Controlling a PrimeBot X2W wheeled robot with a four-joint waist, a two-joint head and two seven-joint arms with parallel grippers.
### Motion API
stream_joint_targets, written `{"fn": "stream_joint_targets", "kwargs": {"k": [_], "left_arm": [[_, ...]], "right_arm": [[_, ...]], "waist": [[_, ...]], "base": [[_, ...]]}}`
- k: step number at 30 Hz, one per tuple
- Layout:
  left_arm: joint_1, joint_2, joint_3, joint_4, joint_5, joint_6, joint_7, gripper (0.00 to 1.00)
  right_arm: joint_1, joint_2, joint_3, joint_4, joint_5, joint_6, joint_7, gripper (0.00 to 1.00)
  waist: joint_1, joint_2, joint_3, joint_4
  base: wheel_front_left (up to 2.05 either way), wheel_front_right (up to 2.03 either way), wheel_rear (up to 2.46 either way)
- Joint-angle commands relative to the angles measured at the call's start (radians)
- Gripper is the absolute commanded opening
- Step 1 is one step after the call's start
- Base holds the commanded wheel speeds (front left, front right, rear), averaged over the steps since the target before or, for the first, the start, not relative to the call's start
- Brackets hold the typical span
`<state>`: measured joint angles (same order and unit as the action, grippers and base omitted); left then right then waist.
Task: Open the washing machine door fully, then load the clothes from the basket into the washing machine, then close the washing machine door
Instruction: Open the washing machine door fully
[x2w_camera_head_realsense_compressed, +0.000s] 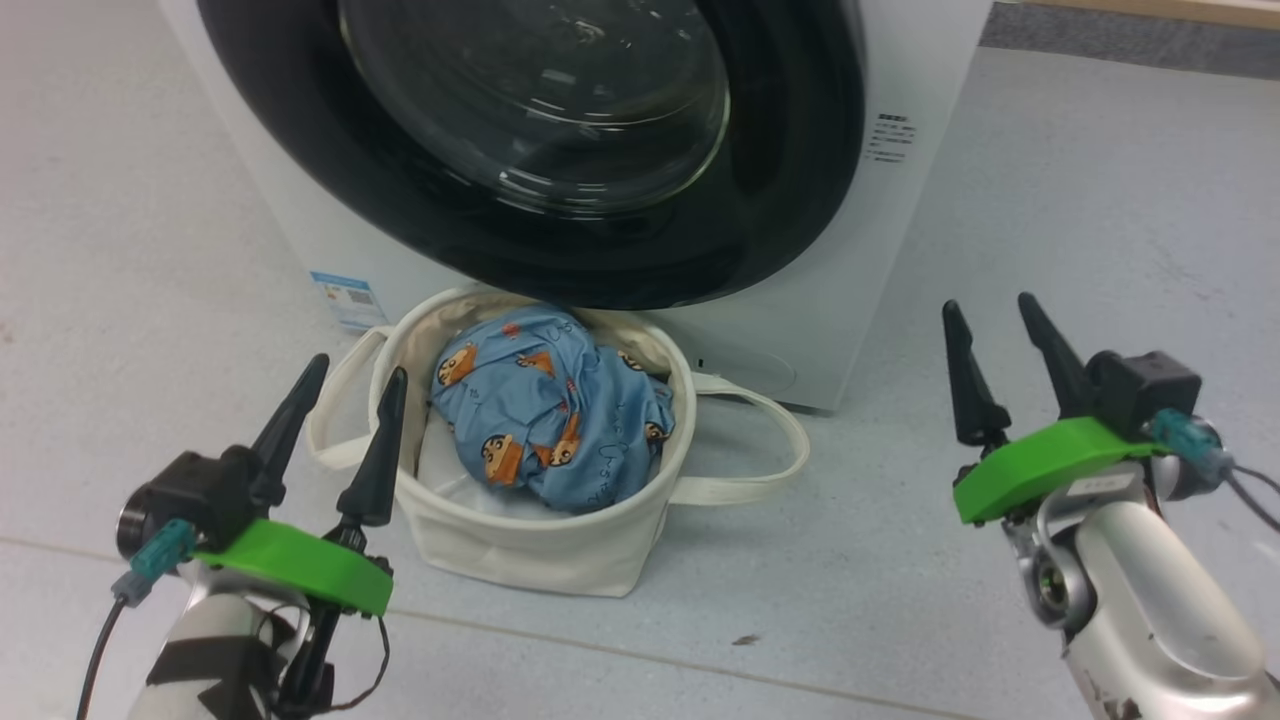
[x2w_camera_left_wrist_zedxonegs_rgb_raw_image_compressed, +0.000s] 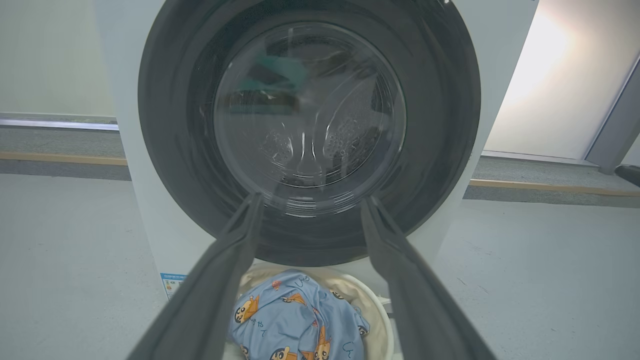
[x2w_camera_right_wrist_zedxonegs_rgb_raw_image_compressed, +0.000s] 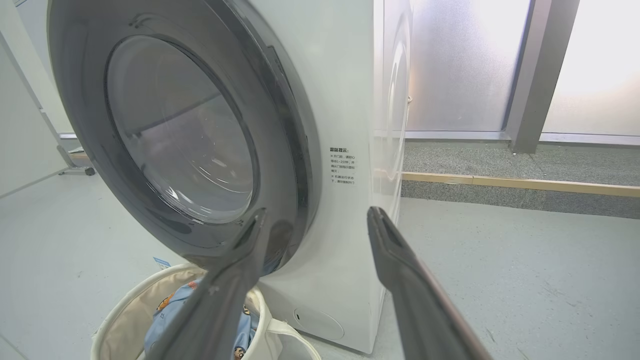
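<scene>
Door first. The washing machine door (x2w_camera_head_realsense_compressed: 540, 110) sits shut against the washing machine (x2w_camera_head_realsense_compressed: 900, 260). It has a wide glossy black rim and a bulging clear glass centre, with the perforated drum faintly visible through it in the left wrist view. I judge it rigid, hinged and slick. A fingertip hooked behind the rim's outer edge looks the best hold, though I can't make out a handle recess or the hinge side.

The basket (x2w_camera_head_realsense_compressed: 520, 550) stands on the floor (x2w_camera_head_realsense_compressed: 900, 600) at the machine's foot, under the door's lower edge. It is soft cream canvas with its loop handles flopped outward, and will likely slide or sag if dragged. The clothes (x2w_camera_head_realsense_compressed: 550, 420) are heaped inside: thin blue printed fabric, crumpled, light and limp. I'd pinch a raised fold on top.

Left end effector (x2w_camera_head_realsense_compressed: 359, 365) hovers just beside the basket, fingers spread, holding nothing. Right end effector (x2w_camera_head_realsense_compressed: 987, 301) is well apart to the right, likewise spread and empty.
</scene>
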<state>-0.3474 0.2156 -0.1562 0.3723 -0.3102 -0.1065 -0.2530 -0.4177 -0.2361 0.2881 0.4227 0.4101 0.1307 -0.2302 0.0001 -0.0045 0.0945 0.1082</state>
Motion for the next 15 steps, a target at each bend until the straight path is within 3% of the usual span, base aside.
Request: {"fn": "stream_joint_targets", "kwargs": {"k": [1, 4, 5, 6, 8, 15], "left_arm": [[-0.026, 0.020, 0.030, -0.036, -0.005, -0.004, -0.009, 1.00], [-0.025, 0.021, 0.025, -0.036, -0.008, -0.005, -0.009, 1.00], [-0.025, 0.022, 0.025, -0.035, -0.009, -0.006, -0.009, 1.00], [-0.024, 0.023, 0.024, -0.035, -0.010, -0.006, -0.009, 1.00], [-0.024, 0.023, 0.023, -0.034, -0.013, -0.007, -0.009, 1.00], [-0.025, 0.019, 0.020, -0.040, -0.019, -0.010, -0.009, 1.00]], "right_arm": [[-0.041, -0.010, 0.005, -0.025, 0.006, 0.000, -0.011, 1.00], [-0.058, -0.016, -0.008, -0.014, 0.019, 0.000, -0.015, 0.97], [-0.066, -0.018, -0.012, -0.012, 0.023, 0.000, -0.016, 0.82], [-0.073, -0.021, -0.017, -0.009, 0.027, 0.000, -0.017, 0.27], [-0.088, -0.026, -0.025, -0.002, 0.032, 0.000, -0.019, 0.02], [-0.148, -0.034, -0.063, 0.009, 0.071, 0.000, -0.027, 0.00]], "waist": [[-0.0001, 0.0000, 0.004, 0.008], [-0.0001, 0.0000, 0.014, 0.024], [-0.0001, 0.0000, 0.016, 0.028], [-0.0001, 0.0000, 0.019, 0.034], [-0.0001, 0.0000, 0.023, 0.044], [-0.0001, 0.0000, 0.040, 0.059]], "base": [[0.00, 0.00, 0.00], [0.00, 0.00, 0.00], [0.00, 0.00, 0.00], [0.00, 0.00, 0.00], [0.00, 0.00, 0.00], [0.00, 0.00, 0.00]]}}
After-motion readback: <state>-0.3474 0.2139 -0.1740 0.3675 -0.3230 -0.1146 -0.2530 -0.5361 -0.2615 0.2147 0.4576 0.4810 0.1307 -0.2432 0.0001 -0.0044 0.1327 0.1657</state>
